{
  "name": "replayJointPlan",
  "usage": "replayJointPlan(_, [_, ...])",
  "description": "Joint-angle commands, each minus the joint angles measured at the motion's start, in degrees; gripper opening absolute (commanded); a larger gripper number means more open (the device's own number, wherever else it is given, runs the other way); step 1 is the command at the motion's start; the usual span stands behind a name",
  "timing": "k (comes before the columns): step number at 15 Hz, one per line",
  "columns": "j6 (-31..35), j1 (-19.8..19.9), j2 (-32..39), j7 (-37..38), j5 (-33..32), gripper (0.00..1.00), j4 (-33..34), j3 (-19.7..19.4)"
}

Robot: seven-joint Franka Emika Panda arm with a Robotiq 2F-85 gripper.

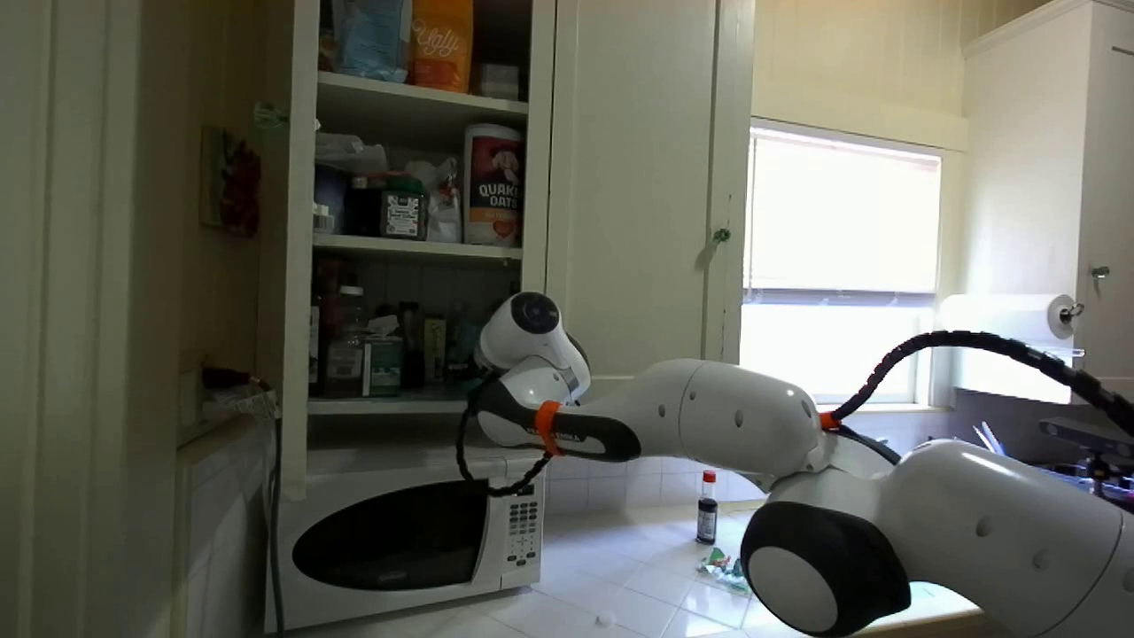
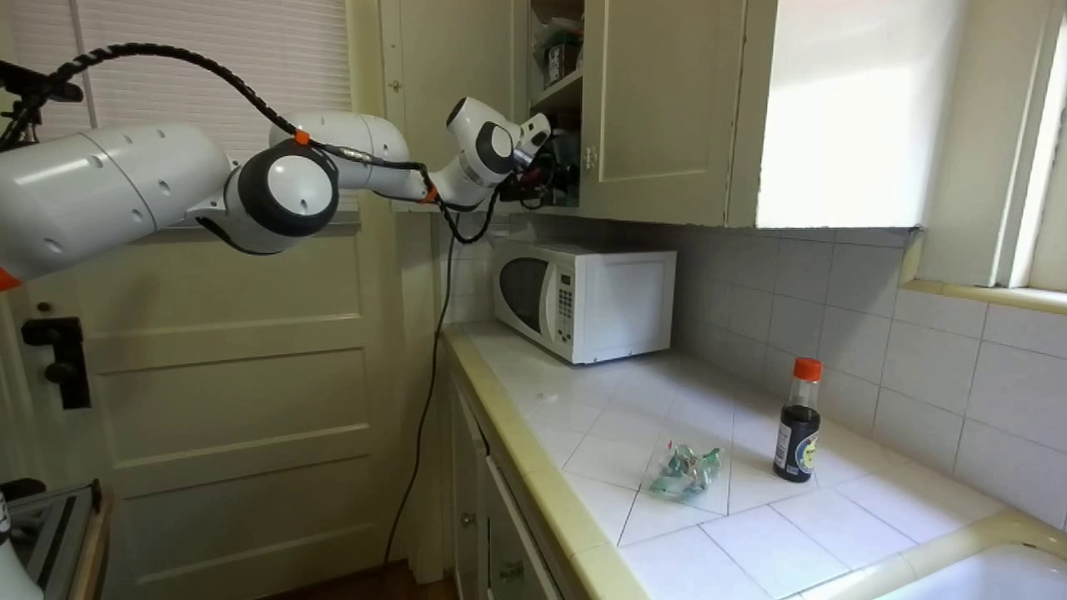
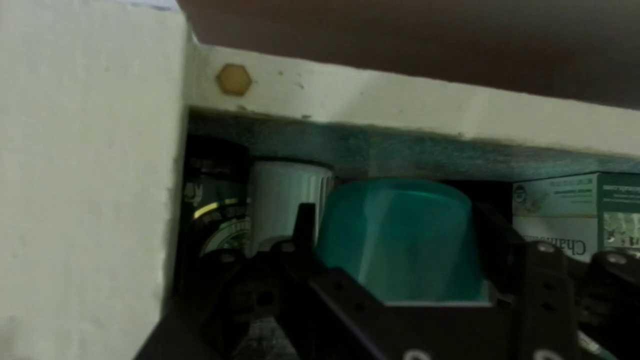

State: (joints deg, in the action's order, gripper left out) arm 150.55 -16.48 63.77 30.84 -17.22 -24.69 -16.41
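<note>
I have the teal tub (image 3: 400,245) pinched in my gripper (image 3: 394,218), just below and right of centre in the wrist view, with a finger (image 3: 303,230) against each side and no gap that I can see. Its wall is smooth, faintly glossy, plastic by the look of it, round and tapering toward the top of that frame; I judge that taper the likeliest trouble, since my hold could slide toward the narrow end if it is light or uneven. Close by my finger at left in that frame is a ridged white cylinder (image 3: 290,200), so a sideways drift could knock it into the dark jar (image 3: 215,200) with the gold-banded label. At the right, the tea box (image 3: 570,210), crisp-edged card, looks apart from me but light enough to tip if I swing wide. The chipped, painted shelf edge (image 3: 400,100) slants across the upper frame and the pale post (image 3: 85,175) fills the left; a crooked wrist could scrape either. Farther out, at the centre of an exterior view, the boxy white microwave (image 2: 625,304) is a hard landing if my grip fails.
</note>
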Motion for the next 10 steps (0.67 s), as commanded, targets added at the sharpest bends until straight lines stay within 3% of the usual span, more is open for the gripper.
replayJointPlan(1, [-0.7,1.2,-0.5,-5.7,3.6,0.52,0.0,3.6])
replayJointPlan(5, [-1.6,1.8,-0.7,-10.3,5.2,0.52,0.0,5.9])
replayJointPlan(10, [-3.0,1.3,-0.8,-12.1,4.9,0.52,0.0,6.0])
